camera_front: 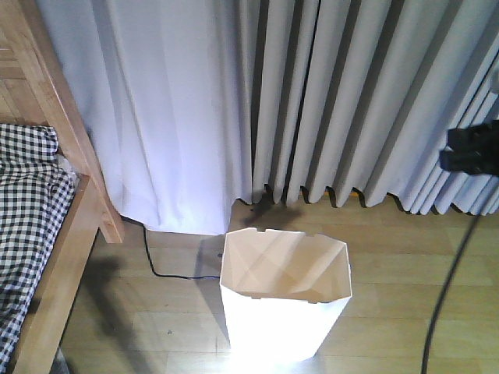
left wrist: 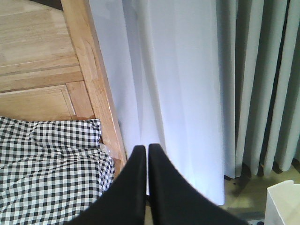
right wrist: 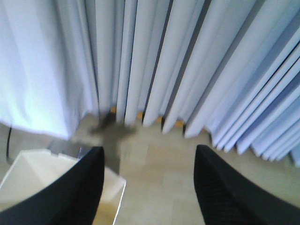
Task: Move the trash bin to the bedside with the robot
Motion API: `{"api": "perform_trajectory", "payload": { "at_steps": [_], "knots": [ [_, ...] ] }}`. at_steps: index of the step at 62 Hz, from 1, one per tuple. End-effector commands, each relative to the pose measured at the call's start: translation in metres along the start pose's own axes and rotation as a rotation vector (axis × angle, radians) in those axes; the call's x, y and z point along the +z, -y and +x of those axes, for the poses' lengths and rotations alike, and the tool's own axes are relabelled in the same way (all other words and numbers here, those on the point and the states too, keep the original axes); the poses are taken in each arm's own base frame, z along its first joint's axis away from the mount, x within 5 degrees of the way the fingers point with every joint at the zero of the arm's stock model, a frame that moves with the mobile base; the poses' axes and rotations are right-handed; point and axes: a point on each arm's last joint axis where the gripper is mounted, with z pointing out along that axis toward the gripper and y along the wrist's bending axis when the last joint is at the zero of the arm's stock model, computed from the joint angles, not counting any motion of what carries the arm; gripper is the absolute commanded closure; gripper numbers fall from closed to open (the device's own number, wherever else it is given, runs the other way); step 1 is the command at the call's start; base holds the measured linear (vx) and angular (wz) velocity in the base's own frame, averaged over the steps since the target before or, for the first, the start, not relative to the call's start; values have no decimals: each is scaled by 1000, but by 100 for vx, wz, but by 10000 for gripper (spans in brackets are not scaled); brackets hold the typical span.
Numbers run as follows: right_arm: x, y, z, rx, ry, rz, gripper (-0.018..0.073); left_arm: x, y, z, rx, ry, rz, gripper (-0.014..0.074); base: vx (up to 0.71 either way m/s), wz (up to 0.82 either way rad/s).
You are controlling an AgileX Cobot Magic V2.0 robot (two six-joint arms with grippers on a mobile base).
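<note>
The white trash bin (camera_front: 284,300) stands upright on the wooden floor, cream inside, a short way right of the bed. The bedside (camera_front: 70,234) is a light-brown wooden frame with black-and-white checked bedding (left wrist: 47,164) at the left. My right gripper (right wrist: 149,161) hangs open above the floor, well to the right of the bin, holding nothing. In the front view the right arm (camera_front: 472,152) shows as a black block at the right edge with a trailing cable. My left gripper (left wrist: 146,150) is shut and empty, pointing at the bed's corner post and the curtain.
Pale pleated curtains (camera_front: 312,101) hang to the floor behind everything. A thin black cord (camera_front: 152,261) runs across the floor between the bed leg and the bin. The bed's headboard (left wrist: 42,70) rises at the left.
</note>
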Motion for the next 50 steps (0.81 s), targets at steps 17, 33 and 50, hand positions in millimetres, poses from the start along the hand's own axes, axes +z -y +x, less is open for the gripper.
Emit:
{"api": "perform_trajectory", "payload": {
  "at_steps": [17,33,50],
  "knots": [
    [-89,-15,48,42,361,97,144,2,2,2,-10,56,12,602,0,0],
    [-132,-27,73,12,517,86,144,2,2,2,-10,56,12,602,0,0],
    [-143,-31,76,49,572,63,151,2,2,2,-10,56,12,602,0,0]
  ]
}}
